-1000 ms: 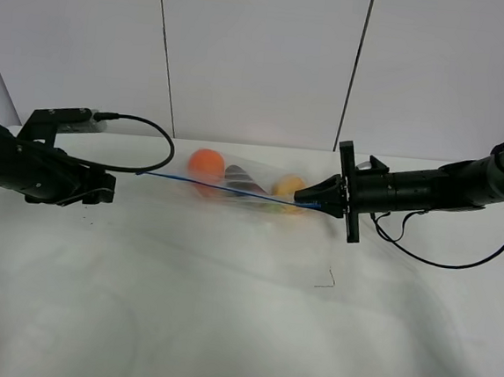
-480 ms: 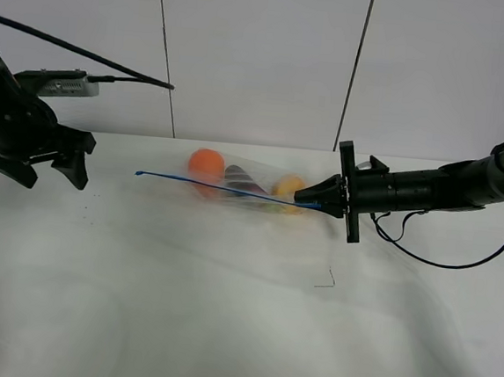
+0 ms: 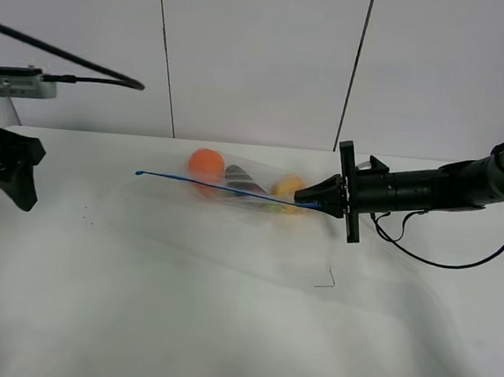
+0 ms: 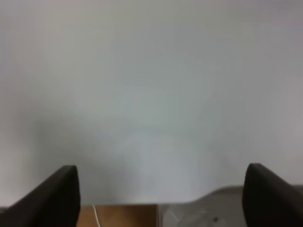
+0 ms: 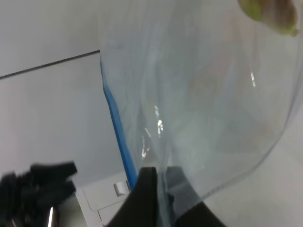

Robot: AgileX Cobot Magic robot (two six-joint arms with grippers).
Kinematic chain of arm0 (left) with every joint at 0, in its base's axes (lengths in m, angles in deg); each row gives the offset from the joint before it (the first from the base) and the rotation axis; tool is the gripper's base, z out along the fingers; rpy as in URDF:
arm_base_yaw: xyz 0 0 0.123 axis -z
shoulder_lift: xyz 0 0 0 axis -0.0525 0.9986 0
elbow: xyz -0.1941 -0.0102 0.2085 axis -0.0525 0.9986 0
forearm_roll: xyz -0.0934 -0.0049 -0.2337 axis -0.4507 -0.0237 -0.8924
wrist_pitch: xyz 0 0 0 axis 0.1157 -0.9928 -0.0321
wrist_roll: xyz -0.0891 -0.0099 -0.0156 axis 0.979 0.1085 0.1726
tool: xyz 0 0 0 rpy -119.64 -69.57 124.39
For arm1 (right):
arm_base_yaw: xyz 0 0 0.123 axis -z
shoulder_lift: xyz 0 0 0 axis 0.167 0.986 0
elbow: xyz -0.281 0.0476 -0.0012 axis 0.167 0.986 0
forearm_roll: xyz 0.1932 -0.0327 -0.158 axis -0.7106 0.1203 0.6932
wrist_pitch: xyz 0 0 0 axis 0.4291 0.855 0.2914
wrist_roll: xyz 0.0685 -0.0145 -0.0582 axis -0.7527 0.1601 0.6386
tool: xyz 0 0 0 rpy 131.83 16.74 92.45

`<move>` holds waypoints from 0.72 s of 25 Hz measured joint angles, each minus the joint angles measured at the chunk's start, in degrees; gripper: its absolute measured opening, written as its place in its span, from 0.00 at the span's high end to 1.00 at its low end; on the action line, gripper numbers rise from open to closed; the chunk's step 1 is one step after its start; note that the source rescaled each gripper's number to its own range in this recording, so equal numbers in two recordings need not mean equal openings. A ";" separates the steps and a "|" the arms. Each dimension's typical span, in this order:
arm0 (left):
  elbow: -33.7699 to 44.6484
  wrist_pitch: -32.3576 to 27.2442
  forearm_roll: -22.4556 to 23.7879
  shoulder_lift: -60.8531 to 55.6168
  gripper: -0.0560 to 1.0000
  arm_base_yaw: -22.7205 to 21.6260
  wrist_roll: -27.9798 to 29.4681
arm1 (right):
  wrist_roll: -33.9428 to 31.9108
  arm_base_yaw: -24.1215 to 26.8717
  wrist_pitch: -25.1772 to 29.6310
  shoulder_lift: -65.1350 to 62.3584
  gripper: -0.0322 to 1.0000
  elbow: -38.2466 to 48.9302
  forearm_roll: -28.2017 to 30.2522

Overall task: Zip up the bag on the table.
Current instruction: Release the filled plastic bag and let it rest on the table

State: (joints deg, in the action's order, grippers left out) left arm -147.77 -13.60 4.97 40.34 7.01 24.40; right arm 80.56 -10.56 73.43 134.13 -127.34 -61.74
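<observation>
Bag position: the bag [image 3: 243, 192] is found toward the back of the white surface [image 3: 222, 327], near its middle, with an orange [image 3: 206, 162], a dark eggplant [image 3: 245, 183] and a yellow fruit [image 3: 287, 187] seen through the clear plastic.
Zipper strip: the blue zipper strip [image 3: 217, 186] is stretched as a thin line from the right claw out to a free end on the left side, lifted slightly off the surface.
Right claw: the right claw [image 3: 304, 200] is clamped together on the bag's corner at the end of the strip; this end is judged to be held so that the strip is anchored and kept straight.
Left claw: the left claw [image 4: 161, 189] is spread wide with nothing between its fingers, and is raised at the far left edge, well apart from the bag.
Seal: whether the strip is pressed shut along its whole length cannot be told.
Stage: the closing run is judged finished or nearly so, since only the anchoring grip is applied.
Risk: if the pinch is released abruptly, the fruit's weight may be expected to shift the bag.
</observation>
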 joint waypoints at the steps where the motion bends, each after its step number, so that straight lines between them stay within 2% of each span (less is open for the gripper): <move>1: 2.42 0.00 0.25 -3.02 0.02 0.00 0.00 | 0.00 0.00 0.00 0.00 0.97 0.00 0.00; 7: 18.29 0.35 1.76 -20.00 0.02 0.00 -0.05 | 0.00 0.00 0.00 0.00 0.97 0.00 0.00; 12: 30.84 3.49 1.86 -32.96 0.02 0.00 -0.05 | 0.00 0.00 0.00 0.00 0.97 0.00 0.00; 18: 36.62 5.94 2.00 -44.63 0.02 0.00 -0.05 | 0.00 0.00 0.00 0.00 0.97 0.00 0.00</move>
State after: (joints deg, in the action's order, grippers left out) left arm -111.15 -7.66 6.97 -4.29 7.01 24.35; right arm 80.56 -10.56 73.43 134.13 -127.34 -61.74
